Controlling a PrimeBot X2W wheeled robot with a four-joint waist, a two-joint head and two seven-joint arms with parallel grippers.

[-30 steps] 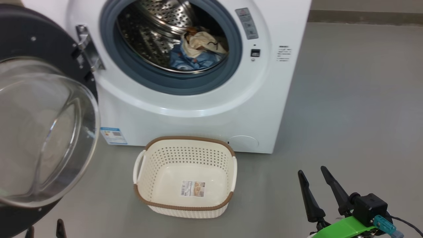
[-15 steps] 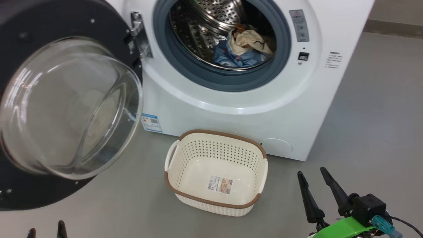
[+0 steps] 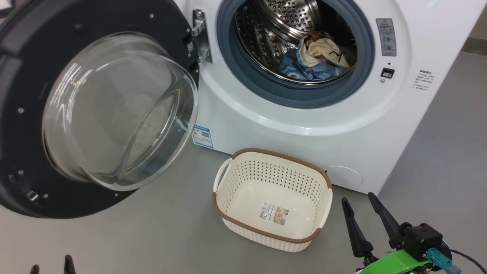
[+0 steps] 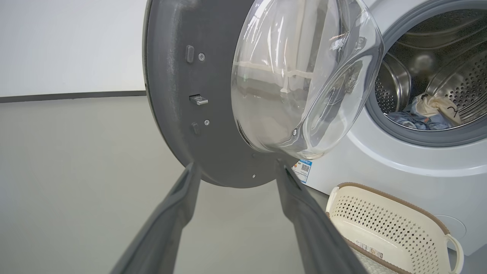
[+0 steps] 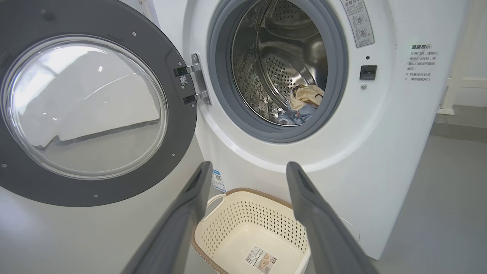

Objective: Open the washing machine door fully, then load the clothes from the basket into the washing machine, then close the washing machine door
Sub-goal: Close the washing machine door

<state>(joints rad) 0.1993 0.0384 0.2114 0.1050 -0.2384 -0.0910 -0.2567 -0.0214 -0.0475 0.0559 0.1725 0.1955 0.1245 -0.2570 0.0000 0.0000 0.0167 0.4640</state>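
door status first: washing machine door (image 3: 23,114) hangs wide open on its hinge (image 3: 201,36), swung out to the left of the washing machine (image 3: 266,125), with the clear glass bowl (image 3: 118,110) bulging toward us. clothes (image 3: 315,61) lie inside the steel drum (image 3: 281,23), low on its right side behind the grey-blue rubber ring (image 3: 228,49): blue printed fabric with a cream cloth bearing black marks on top. basket (image 3: 274,154) stands upright on the grey floor (image 3: 152,236) just in front of the machine, below the drum opening, its bare bottom showing the label sticker (image 3: 274,214). we cannot tell if the basket touches the machine front. blue sticker (image 3: 202,136) sits at the machine's lower left corner, between door and basket in the head view.

left gripper (image 3: 51,262) pokes 2 fingertips up at the bottom left edge of the head view. in the left wrist view we see its 2 fingers spread wide, gripping nothing, aimed at the door's lower rim. right gripper (image 3: 357,197) is at the lower right, just right of the basket, 2 fingers spread, gripping nothing, on a green bracket (image 3: 395,262).
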